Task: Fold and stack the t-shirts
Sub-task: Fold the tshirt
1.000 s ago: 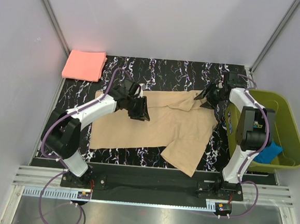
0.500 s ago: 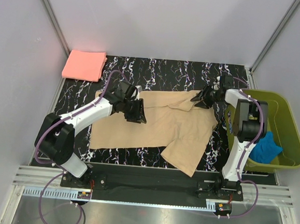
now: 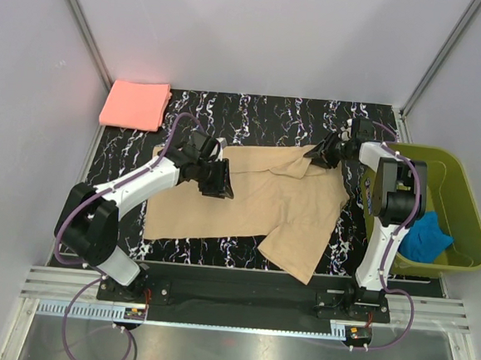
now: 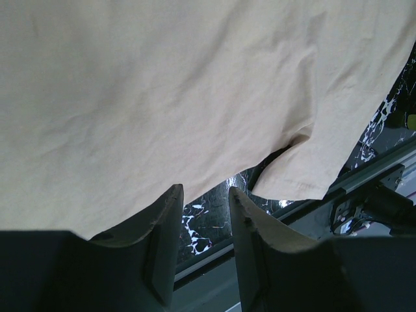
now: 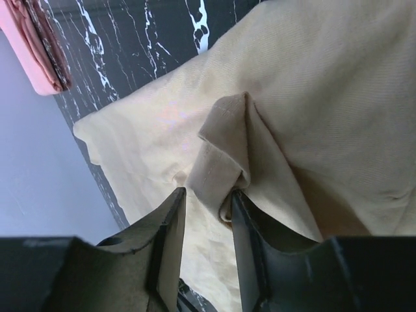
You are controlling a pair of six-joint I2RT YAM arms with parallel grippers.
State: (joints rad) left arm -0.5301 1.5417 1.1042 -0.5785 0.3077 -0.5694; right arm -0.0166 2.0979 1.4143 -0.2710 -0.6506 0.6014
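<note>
Your right fingers [image 5: 164,242] straddle a raised fold at the far right corner of the tan t-shirt [image 3: 255,204]. The cloth fills the gap between them, but you cannot tell whether they already pinch it. That ridge looks gathered to give something thick enough to grip, which flat cloth would not. Your left fingers [image 4: 161,244] stand apart with nothing between them, over the shirt's far left part. They are probably placed to take that side so both far corners can be brought toward you together. The shirt lies spread and rumpled across the middle of the table [image 3: 262,115], its right side trailing toward the near edge. The salmon-pink t-shirt [image 3: 135,105] sits folded at the far left corner, well apart, likely as the base of the stack. The tan one's first fold is already made.
</note>
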